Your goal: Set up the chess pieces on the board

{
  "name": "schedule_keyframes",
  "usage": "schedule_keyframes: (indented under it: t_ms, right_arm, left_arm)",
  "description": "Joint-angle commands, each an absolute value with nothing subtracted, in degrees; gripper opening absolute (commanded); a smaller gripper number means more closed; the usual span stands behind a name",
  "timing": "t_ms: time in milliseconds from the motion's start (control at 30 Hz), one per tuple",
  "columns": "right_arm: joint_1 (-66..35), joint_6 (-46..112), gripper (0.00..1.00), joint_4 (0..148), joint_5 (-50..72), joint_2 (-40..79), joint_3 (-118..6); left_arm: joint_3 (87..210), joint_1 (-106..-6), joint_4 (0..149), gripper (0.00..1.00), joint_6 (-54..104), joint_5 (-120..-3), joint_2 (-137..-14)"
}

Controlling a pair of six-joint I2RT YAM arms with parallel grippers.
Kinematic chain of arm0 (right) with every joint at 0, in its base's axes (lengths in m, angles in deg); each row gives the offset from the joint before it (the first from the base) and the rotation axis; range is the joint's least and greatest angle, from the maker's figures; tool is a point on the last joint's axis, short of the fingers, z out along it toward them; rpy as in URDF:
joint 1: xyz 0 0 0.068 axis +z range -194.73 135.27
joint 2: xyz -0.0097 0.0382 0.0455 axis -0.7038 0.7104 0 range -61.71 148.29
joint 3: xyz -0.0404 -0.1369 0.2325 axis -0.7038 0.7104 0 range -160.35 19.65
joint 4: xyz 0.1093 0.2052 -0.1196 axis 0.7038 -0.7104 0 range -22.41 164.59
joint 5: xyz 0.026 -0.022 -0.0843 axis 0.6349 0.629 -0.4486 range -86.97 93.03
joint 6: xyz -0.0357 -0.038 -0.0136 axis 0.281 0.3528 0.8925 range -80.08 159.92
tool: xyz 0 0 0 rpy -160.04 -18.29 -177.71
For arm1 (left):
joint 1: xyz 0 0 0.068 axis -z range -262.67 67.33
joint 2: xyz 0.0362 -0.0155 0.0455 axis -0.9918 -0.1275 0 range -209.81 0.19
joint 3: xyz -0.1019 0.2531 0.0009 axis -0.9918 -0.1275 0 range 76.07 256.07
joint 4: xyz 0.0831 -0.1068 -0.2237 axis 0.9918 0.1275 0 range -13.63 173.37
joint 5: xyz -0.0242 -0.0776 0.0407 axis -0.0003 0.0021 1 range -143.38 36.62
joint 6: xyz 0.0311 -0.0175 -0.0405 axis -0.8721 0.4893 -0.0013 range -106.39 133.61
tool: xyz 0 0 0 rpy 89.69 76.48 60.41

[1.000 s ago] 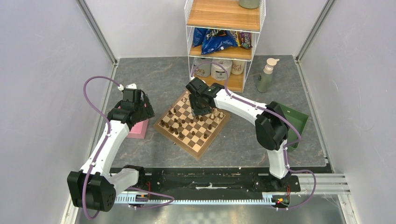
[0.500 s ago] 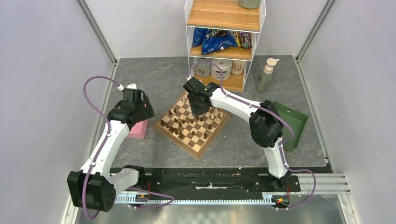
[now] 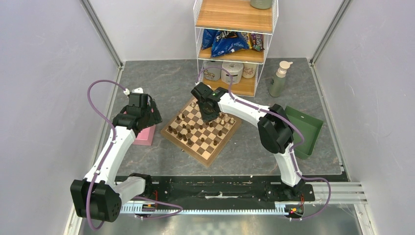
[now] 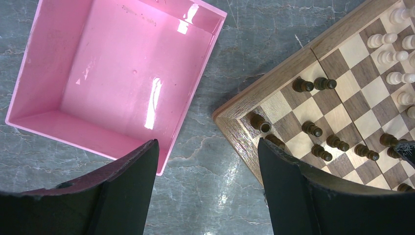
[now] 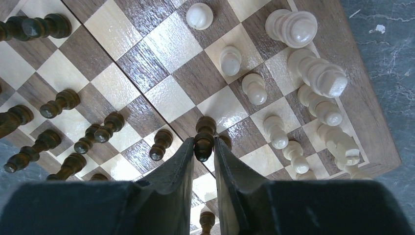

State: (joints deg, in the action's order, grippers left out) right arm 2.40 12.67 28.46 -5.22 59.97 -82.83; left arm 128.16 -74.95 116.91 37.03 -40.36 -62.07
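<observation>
The board (image 3: 208, 159) is set cornerwise at the middle of the table (image 3: 161, 81). Pale pieces (image 5: 318, 78) are lined along its far right edge, and dark pieces (image 5: 61, 100) are gathered toward its left corner. One dark piece (image 5: 204, 139), upright on the board, is clamped at its head between the fingers of the right gripper (image 5: 204, 147). The left gripper (image 4: 208, 196) is held with its fingers wide apart over the table, between the board's left corner and a pink tray (image 4: 112, 73).

Left pincer (image 4: 208, 147) wide, right pincer (image 5: 203, 145) narrow.
</observation>
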Motion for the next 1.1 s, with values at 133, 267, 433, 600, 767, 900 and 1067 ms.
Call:
schedule_keyframes:
  t_ms: [133,267,433,600,767,900,1067]
  right_arm:
    - [2.5,13.8,0.16,28.0,-6.6,59.5,-85.4]
    - [2.6,14.1,0.1,28.0,-6.3,57.5,-85.1]
    - [4.5,14.3,0.09,28.0,-7.2,52.5,-83.2]
    - [8.3,14.0,0.09,28.2,-8.7,48.0,-79.8]
    - [11.5,11.5,0.1,28.8,-6.5,45.9,-76.4]
    - [13.8,10.1,0.1,29.6,-4.2,46.6,-75.5]
    - [15.6,9.6,0.1,29.9,-3.3,49.0,-75.9]
  left_arm:
    - [127.9,-75.4,115.2,0.81,36.4,-40.6,-62.4]
    - [127.9,-75.3,115.2,0.81,36.5,-40.7,-62.3]
    - [127.9,-75.4,115.2,0.81,36.5,-40.7,-62.2]
    - [127.8,-75.4,115.2,0.81,36.5,-40.6,-61.8]
    - [127.9,-75.4,115.1,0.81,36.6,-40.9,-61.8]
    - [127.8,-75.5,115.1,0.81,36.6,-40.9,-61.5]
    - [127.7,-75.5,115.1,0.81,36.6,-40.7,-61.4]
